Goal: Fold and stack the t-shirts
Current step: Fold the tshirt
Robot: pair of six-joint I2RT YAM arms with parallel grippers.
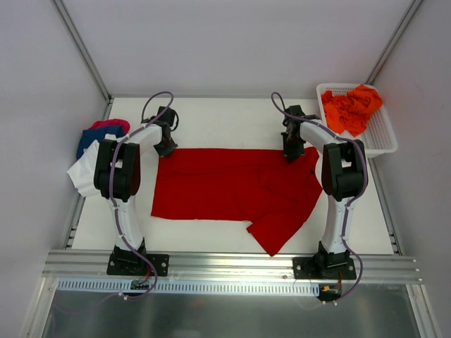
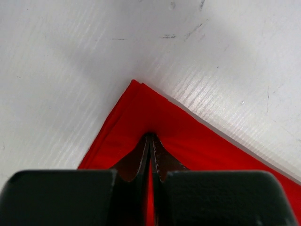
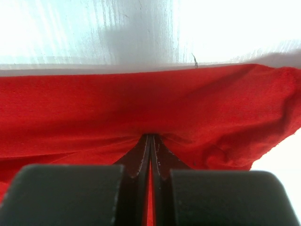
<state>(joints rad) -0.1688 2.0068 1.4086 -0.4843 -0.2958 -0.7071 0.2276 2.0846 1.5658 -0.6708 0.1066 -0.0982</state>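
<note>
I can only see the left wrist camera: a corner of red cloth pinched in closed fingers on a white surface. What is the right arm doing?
Observer: The right gripper is shut on the far edge of the same red t-shirt.
Operator: How does the shirt lie?
Observer: It is spread across the table, with one sleeve sticking out toward the near edge on the right.
Operator: Are there other shirts around?
Observer: Orange t-shirts sit in a white basket at the far right corner, and a blue, pink and white pile lies at the left edge.
</note>
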